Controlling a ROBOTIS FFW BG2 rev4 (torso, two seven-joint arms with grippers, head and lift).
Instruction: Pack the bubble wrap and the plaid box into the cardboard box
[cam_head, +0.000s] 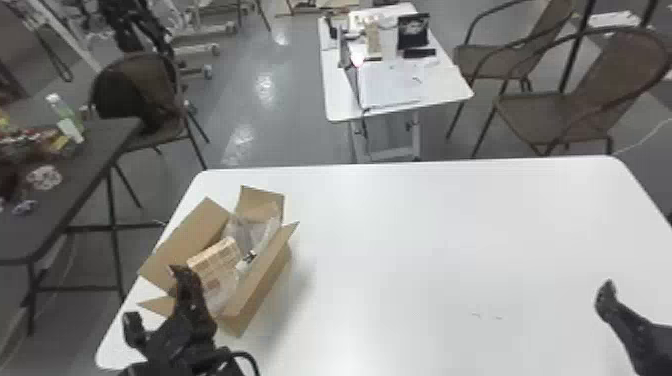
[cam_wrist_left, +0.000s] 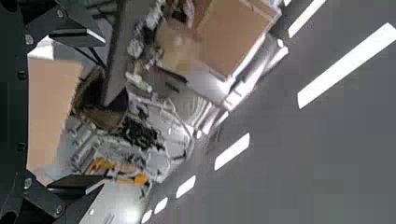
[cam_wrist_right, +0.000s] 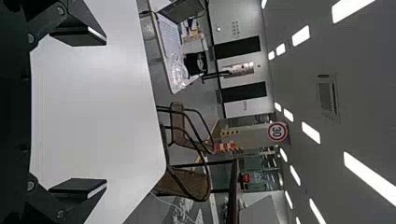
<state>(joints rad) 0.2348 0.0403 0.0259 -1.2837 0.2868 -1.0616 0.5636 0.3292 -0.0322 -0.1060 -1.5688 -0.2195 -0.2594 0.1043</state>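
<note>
The white counter (cam_head: 425, 225) carries the open cardboard box (cam_head: 264, 289). By its near end is the left hand (cam_head: 153, 293), fingers apart; far to the right, the right hand (cam_head: 607, 301) has its fingers apart too. The plaid box (cam_head: 215, 262) sits inside the carton, bubble wrap (cam_head: 250, 231) beside it.

Cardboard box (cam_head: 266, 287) brn, plaid box (cam_head: 216, 260) beige, tbl (cam_head: 425, 240) wht.

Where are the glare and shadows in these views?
Head view: bright reflections on the floor, soft shadow on the tabletop along the right side of the cardboard box. Left wrist view: ceiling lights are stark white strips on grey. Right wrist view: similar white strips overhead.
</note>
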